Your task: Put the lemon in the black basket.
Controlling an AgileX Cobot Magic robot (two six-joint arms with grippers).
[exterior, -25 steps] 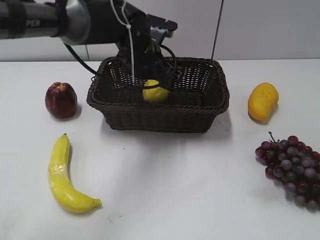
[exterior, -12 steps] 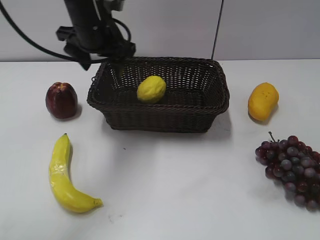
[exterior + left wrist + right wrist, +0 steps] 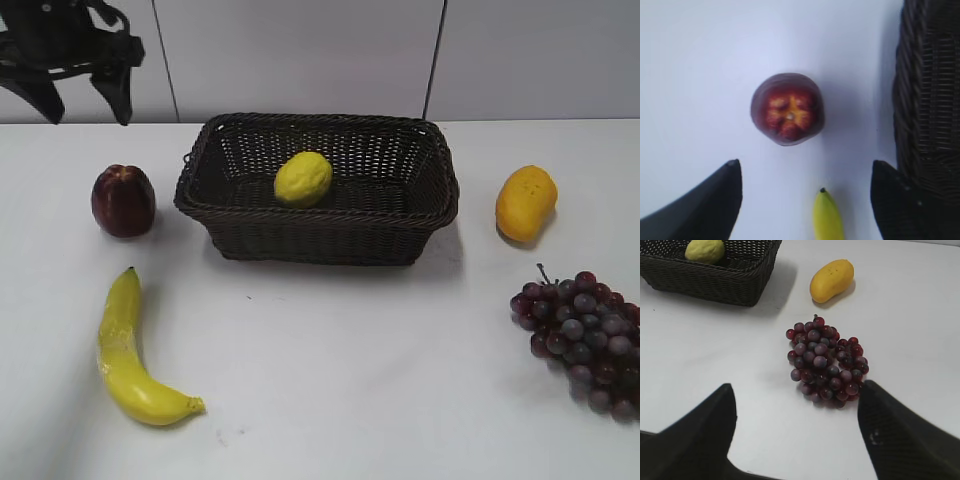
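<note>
The yellow lemon point(image 3: 303, 179) lies inside the black basket point(image 3: 320, 237) at the back middle of the table, left of the basket's centre. It also shows in the right wrist view point(image 3: 705, 250), in the basket point(image 3: 715, 282). My left gripper point(image 3: 85, 100) is open and empty, high at the far left, above the table beside the basket's left wall point(image 3: 930, 100); its jaws point(image 3: 805, 172) frame the red apple. My right gripper point(image 3: 797, 395) is open and empty, above the table in front of the grapes; it is out of the exterior view.
A dark red apple point(image 3: 123, 201) point(image 3: 787, 115) sits left of the basket. A banana point(image 3: 130, 350) point(image 3: 827, 217) lies at the front left. An orange-yellow mango point(image 3: 525, 203) point(image 3: 831, 280) sits right of the basket. Purple grapes point(image 3: 585, 340) point(image 3: 825, 360) lie at the front right.
My left gripper has let go of the lemon in the basket, then risen and swung away to the far left. The lemon stays in the basket.
</note>
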